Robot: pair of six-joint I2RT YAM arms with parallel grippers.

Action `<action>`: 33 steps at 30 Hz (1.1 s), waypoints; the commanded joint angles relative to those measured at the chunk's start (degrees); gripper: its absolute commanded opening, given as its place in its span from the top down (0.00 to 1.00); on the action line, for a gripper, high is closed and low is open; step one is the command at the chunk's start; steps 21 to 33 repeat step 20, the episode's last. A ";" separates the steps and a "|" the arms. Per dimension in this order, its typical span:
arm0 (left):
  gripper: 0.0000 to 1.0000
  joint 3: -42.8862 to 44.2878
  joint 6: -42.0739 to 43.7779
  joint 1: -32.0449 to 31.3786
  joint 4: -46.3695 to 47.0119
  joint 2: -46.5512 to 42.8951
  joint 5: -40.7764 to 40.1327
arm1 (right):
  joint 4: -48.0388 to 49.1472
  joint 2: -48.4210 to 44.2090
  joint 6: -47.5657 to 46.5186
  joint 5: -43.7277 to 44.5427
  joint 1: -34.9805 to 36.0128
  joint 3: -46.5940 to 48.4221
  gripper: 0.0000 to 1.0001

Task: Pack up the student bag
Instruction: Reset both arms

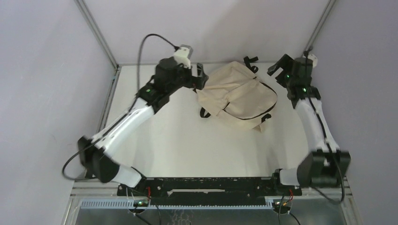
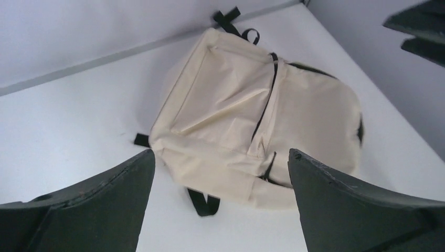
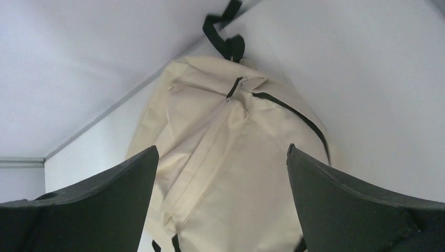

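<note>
Cream student bag (image 1: pixel 237 93) lies on the table (image 1: pixel 187 140), contents unseen; left pincer (image 2: pixel 220 152) and right pincer (image 3: pixel 221 147) spread.

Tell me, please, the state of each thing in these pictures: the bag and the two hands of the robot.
student bag, lies flat on the table, held by neither hand; its front zip looks closed.
left hand, open wide, empty, facing the bag.
right hand, open wide, empty, facing the bag.
</note>
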 commanded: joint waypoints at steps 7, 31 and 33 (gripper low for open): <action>0.00 -18.27 -12.23 1.20 -12.16 -26.90 -9.10 | -3.69 -33.08 -0.44 13.24 2.12 -24.15 0.00; 0.00 -35.71 -13.59 1.19 -10.84 -43.06 -18.11 | -4.55 -48.18 4.45 18.43 3.22 -30.12 0.00; 0.00 -35.71 -13.59 1.19 -10.84 -43.06 -18.11 | -4.55 -48.18 4.45 18.43 3.22 -30.12 0.00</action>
